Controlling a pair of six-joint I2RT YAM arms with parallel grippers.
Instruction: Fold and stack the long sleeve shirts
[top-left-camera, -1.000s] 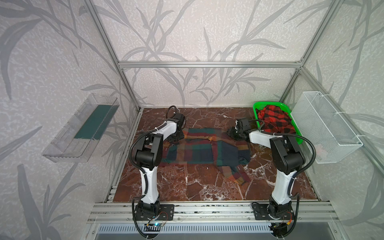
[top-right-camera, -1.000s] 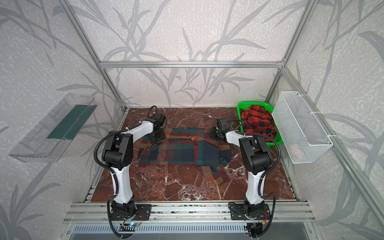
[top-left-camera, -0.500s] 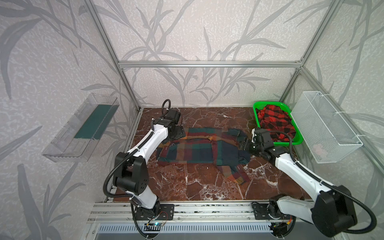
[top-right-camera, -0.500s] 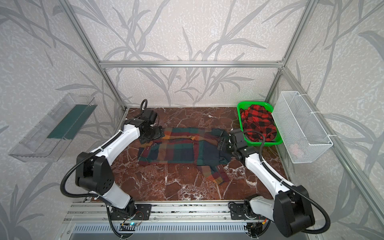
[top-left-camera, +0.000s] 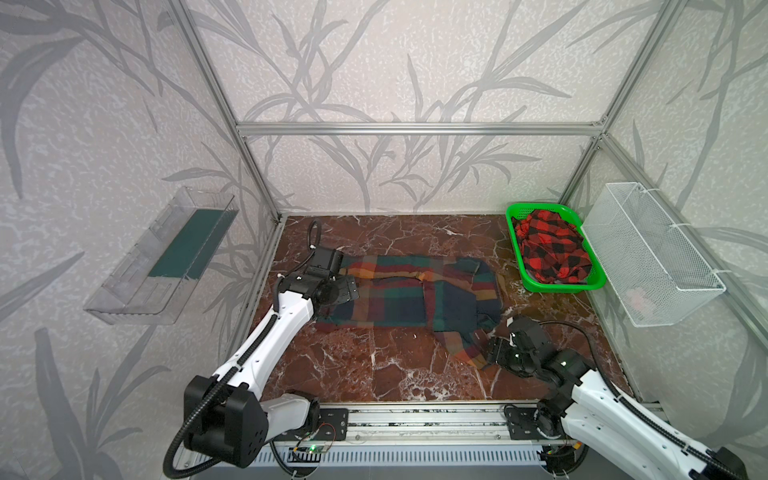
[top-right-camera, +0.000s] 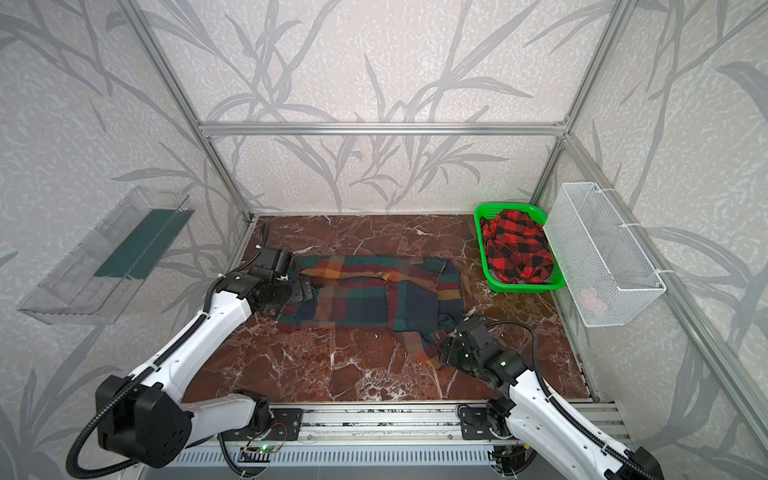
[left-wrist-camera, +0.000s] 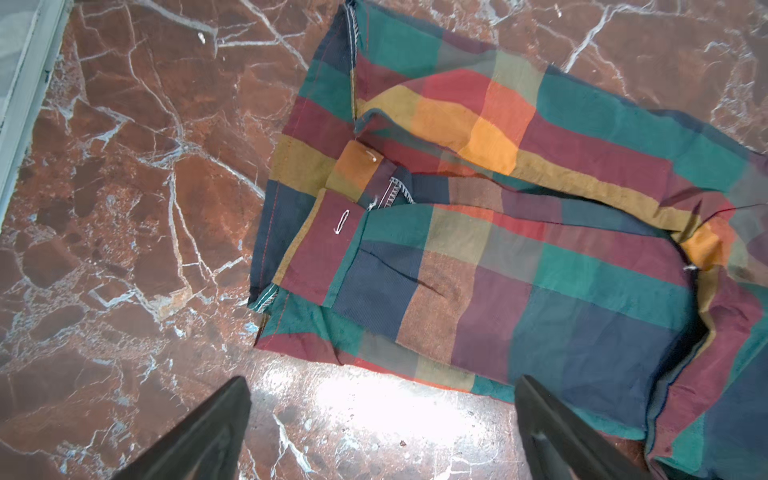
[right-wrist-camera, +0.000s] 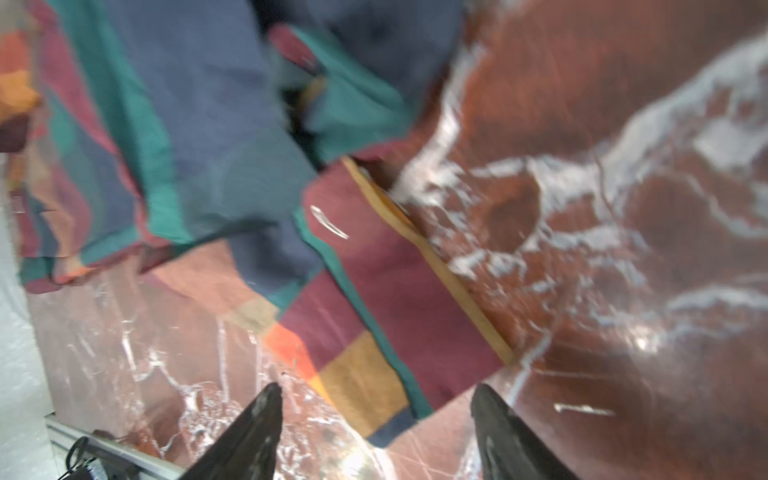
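on the left wall, at 9 o'clock of the scene in both top views, hangs a clear plastic shelf with a dark green liner. a small dark mark on the left arm's white link is too small to read.

the left gripper hovers at the 9 o'clock edge of the navy, orange, dark green and red block-plaid button-up shirt. its jaws stand wide apart and hold nothing. in the left wrist view both black fingers flank bare red-brown marble table, with the shirt's hem corner and a white-stitched buttonhole just ahead of them.

this shirt lies flat in the middle of the table, its length running 9 to 3 o'clock. one sleeve is laid along its 6 o'clock side. the other sleeve trails off toward 5 o'clock.

the right gripper sits at that trailing sleeve's end, low over the table. its jaws are apart, not clamped. in the blurred right wrist view the cuff reaches between the two fingertips.

at 2 o'clock of the flat shirt stands a green plastic basket, and the red-and-black check shirt lies crumpled inside it. a white wire mesh basket hangs on the right wall at 3 o'clock.
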